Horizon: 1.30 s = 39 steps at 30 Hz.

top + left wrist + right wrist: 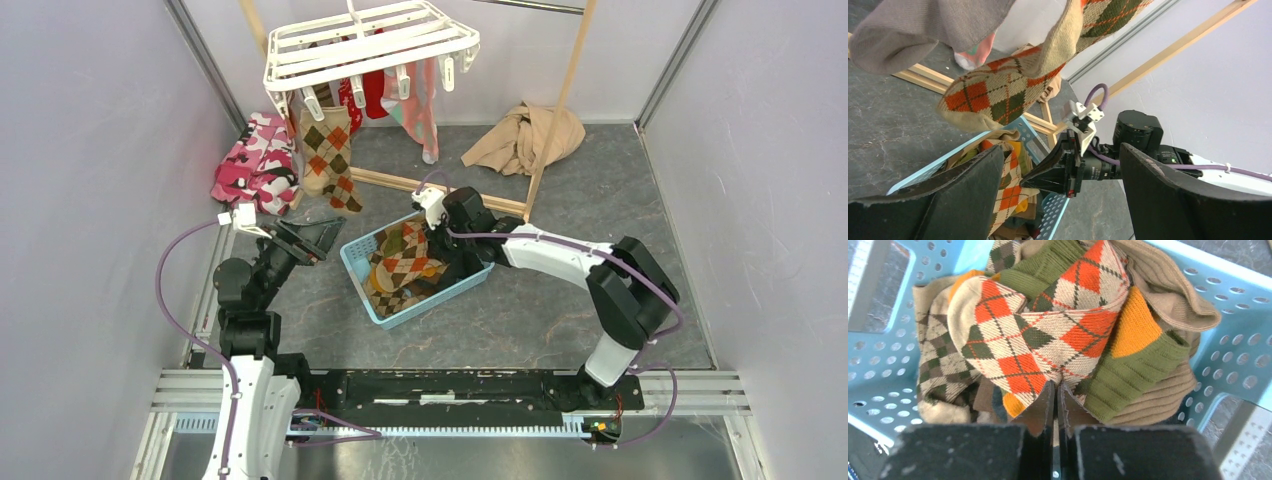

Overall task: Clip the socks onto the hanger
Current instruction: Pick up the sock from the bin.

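The white hanger (370, 45) hangs at the back with an argyle sock (328, 155), a red one (370, 95) and a pink one (428, 100) clipped under it. More socks fill the light blue basket (358, 282). My right gripper (428, 238) reaches into the basket. In its wrist view it (1057, 387) is shut, pinching a fold of the top argyle sock (1038, 335) beside an olive green sock (1133, 365) with an orange heel. My left gripper (322, 240) hovers open just left of the basket, holding nothing; its wrist view (1060, 150) looks across at the right gripper.
A pink camouflage garment (255, 160) lies at the left wall. A beige cloth (525, 138) lies at the back right by the wooden pole rack (560, 100), whose base bar runs along the floor behind the basket. Walls close in on both sides.
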Each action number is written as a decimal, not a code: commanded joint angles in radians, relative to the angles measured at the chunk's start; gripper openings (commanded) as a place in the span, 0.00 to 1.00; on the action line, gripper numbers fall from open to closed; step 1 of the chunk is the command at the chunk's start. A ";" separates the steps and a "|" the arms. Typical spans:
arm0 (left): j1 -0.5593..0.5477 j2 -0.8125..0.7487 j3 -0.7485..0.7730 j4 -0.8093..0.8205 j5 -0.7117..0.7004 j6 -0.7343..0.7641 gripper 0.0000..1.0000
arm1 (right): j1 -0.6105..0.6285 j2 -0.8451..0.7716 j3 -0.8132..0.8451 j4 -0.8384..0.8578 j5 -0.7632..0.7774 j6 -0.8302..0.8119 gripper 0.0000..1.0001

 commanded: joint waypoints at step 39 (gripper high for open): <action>-0.292 0.129 -0.168 0.099 -0.066 -0.675 1.00 | -0.014 -0.500 -0.064 0.164 -0.375 -0.338 0.00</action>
